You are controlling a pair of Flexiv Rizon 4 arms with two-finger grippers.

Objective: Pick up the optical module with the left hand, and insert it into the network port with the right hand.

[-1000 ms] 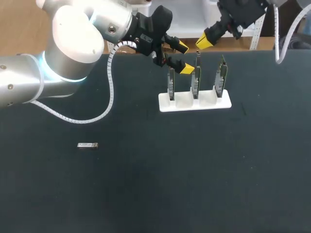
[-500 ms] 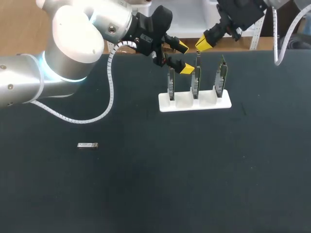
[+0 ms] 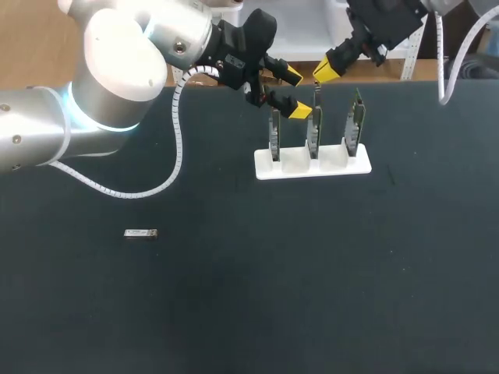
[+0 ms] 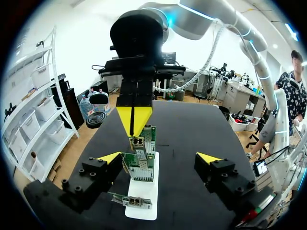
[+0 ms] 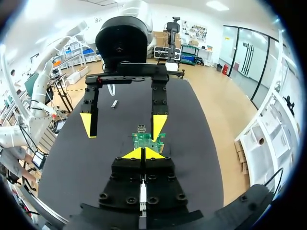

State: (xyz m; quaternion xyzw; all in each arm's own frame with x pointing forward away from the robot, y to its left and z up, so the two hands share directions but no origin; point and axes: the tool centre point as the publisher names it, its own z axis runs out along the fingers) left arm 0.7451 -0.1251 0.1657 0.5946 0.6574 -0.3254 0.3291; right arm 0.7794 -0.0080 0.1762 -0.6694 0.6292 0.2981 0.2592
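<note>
Jaws of the left gripper (image 3: 295, 93) stand spread and empty by the circuit boards (image 3: 314, 131); those of the right gripper (image 3: 324, 70) are pinched together on nothing; optical module (image 3: 140, 233) lies untouched on the bench (image 3: 312, 296), well apart; its pickup and insertion both left to do, another module already in the middle board.

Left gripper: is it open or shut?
Open. Left gripper has its two yellow fingertips far apart, holding nothing.

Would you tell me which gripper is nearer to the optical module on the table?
Left, though neither is close. The left gripper hangs above the white rack, far from the optical module; the right gripper is beyond the rack, farther off.
</note>
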